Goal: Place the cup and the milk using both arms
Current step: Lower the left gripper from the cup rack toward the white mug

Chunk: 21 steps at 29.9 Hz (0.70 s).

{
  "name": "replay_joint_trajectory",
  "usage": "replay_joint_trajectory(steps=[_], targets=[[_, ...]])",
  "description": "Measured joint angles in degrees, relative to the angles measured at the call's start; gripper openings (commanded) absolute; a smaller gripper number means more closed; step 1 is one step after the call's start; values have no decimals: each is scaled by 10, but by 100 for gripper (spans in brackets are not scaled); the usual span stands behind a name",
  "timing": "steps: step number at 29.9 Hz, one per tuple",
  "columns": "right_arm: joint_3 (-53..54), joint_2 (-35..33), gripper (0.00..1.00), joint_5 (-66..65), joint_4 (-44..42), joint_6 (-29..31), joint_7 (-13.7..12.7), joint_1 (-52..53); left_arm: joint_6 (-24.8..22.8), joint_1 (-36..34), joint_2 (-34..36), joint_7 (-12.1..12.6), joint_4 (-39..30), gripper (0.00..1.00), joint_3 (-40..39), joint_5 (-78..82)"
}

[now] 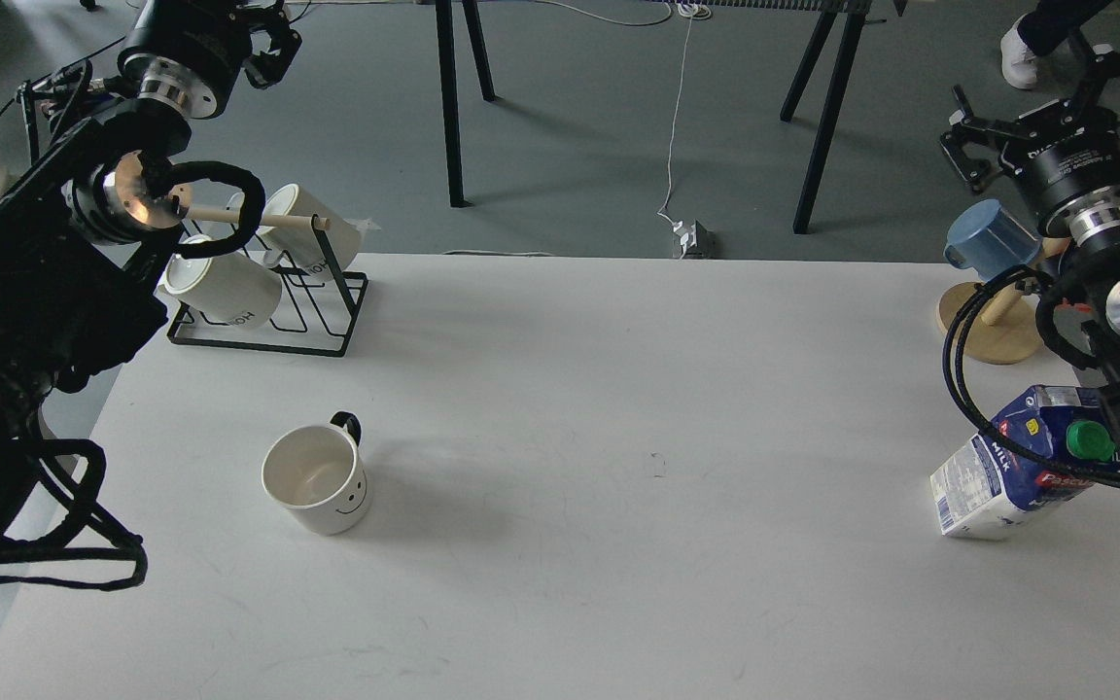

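Observation:
The cup [319, 483], a white mug with a black handle and a smiley face, stands upright on the white table [618, 408] at front left. The milk [1002, 472], a blue and white carton with a green cap, stands near the table's right edge, partly hidden by my right arm and its cables. My left gripper [275, 44] is raised at the top left, far above and behind the cup; its dark fingers cannot be told apart. My right gripper [1034, 86] hovers at the top right, well behind the milk, fingers spread wide and holding nothing.
A black wire rack [297, 311] with white lettered mugs [225, 287] stands at the table's back left. At the back right, a wooden mug tree [993, 326] holds a blue mug [990, 238]. Black table legs [450, 107] and a cable lie on the floor beyond.

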Motion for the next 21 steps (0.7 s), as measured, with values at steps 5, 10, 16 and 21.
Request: replay_joint_trajectory(steps=[5,10,16,21], targets=[[-18,-8,99,0,3,0,0,3,0,0,1,-1,0,100,0,-1],[-20,-22,99,1,8,0,0,4,-11,5,9,0,0,99,2,-1],[-39,-47,99,2,7,0,0,6,-95,38,63,4,-69,89,20,8],[-64,-59,99,2,10,0,22,8,-97,83,151,2,-233,88,84,58]])
